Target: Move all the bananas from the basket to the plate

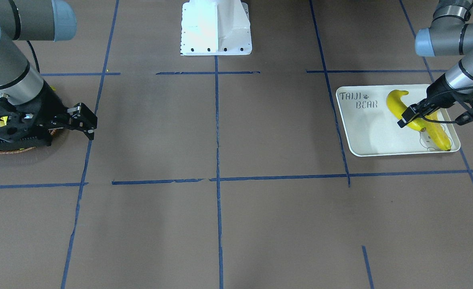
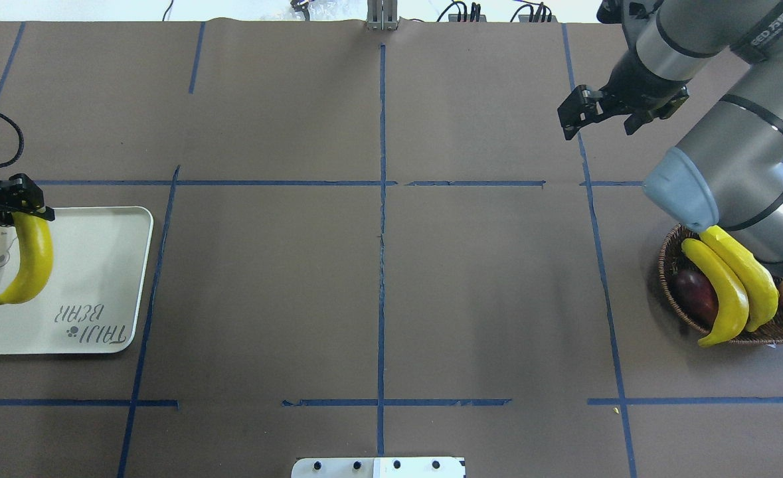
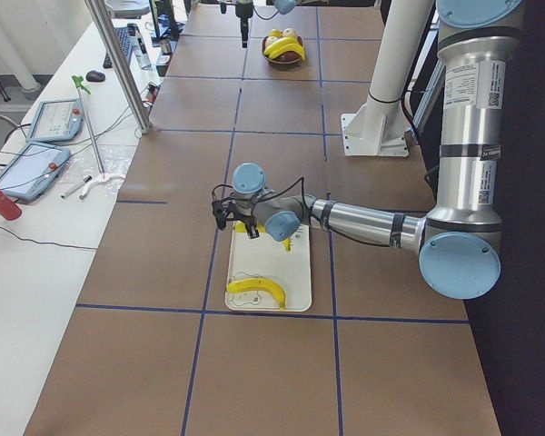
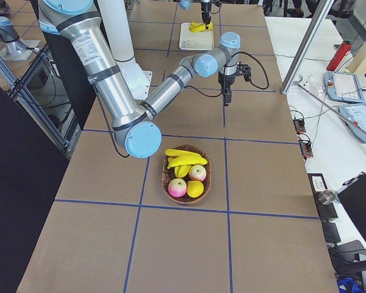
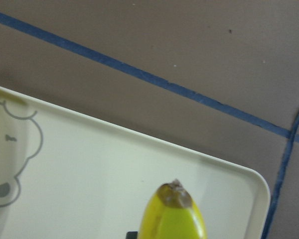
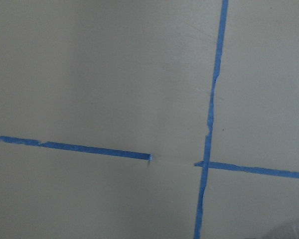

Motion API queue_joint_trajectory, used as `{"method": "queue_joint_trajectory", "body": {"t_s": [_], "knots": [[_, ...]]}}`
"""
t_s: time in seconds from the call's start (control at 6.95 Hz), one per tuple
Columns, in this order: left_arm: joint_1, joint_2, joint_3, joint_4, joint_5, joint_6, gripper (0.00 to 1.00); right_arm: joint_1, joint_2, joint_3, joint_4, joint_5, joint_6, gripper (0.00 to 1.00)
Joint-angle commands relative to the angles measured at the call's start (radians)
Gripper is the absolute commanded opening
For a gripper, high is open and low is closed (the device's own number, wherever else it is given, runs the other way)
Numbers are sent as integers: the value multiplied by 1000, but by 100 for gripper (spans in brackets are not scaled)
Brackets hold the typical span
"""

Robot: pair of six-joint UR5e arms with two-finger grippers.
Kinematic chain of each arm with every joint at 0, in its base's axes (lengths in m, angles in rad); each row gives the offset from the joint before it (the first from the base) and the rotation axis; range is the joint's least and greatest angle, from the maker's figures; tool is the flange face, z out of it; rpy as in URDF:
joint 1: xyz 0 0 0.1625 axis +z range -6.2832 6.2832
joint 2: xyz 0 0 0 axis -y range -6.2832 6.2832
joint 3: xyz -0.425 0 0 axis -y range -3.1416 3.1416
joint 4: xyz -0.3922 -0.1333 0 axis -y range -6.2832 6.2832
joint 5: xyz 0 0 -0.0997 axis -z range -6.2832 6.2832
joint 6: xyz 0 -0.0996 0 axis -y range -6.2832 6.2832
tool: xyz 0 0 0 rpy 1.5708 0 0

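Two smooth curved yellow bananas (image 2: pixel 32 259) occupy the pale cream rectangular plate (image 2: pixel 99 279), frame left, one clamped by the left hand (image 2: pixel 26 209); likely light, firm, slick, best gripped mid-body, while the right hand (image 2: pixel 597 123) gapes empty.

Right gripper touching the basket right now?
Apart. In the overhead view the right gripper hangs well beyond the basket, with a wide stretch of bare table between them.
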Motion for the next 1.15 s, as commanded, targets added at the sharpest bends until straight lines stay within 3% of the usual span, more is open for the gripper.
{"method": "queue_joint_trajectory", "body": {"t_s": [0.0,0.29,0.43,0.58,0.86,1.01], "knots": [[3,24,51,-2,13,84,0,14,-13,1,-2,1,-33,100],[-11,20,109,-2,14,191,1,14,-13,4,-2,1,-33,100],[-17,18,116,-2,14,202,9,14,-14,4,-2,1,-33,100],[-20,20,125,-4,34,202,41,14,-14,4,-2,1,-33,100],[-37,17,125,-4,51,204,68,13,-13,4,-1,1,-31,100],[-80,11,119,-2,51,207,100,13,-11,4,-1,1,-31,100]]}}
